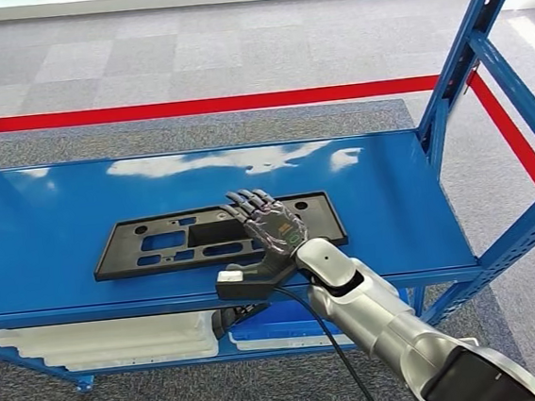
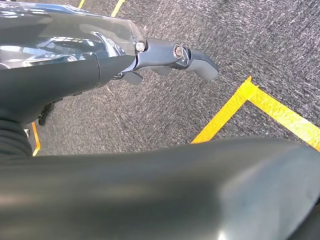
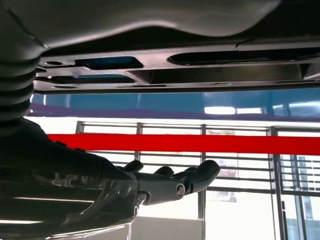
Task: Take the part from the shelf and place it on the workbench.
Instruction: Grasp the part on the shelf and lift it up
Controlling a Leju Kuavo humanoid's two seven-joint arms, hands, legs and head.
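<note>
My right robot hand [image 1: 268, 234] reaches out over the blue shelf [image 1: 50, 207], palm down, fingers [image 1: 247, 202] stretched forward and slightly spread, grasping nothing. The part [image 1: 154, 242], a long flat black plastic panel with several cut-outs, lies flat on the shelf's top level directly beneath this robot hand; my fingertips are over its middle section, near the larger rectangular opening, and the panel extends well out to both sides of the hand, farther toward my left. Whether my fingertips actually touch the panel I cannot tell from the head view. In the right wrist view the robot hand [image 3: 166, 182] shows its fingers extended and unclenched, with the part [image 3: 181, 67] close by as a dark ribbed band and the blue shelf [image 3: 170, 102] surface just past it. A black cable [image 1: 336, 355] runs along my silver right forearm [image 1: 383, 317] behind the hand. Below the top level, to the left of my wrist, a white tray-like piece [image 1: 107, 341] sits on the lower shelf. Beyond the shelf, past my fingertips, a red line [image 1: 191, 105] crosses the grey carpet. My left robot hand [image 2: 166, 57] hangs over grey carpet marked with yellow tape [image 2: 260, 105], fingers straight and holding nothing.
</note>
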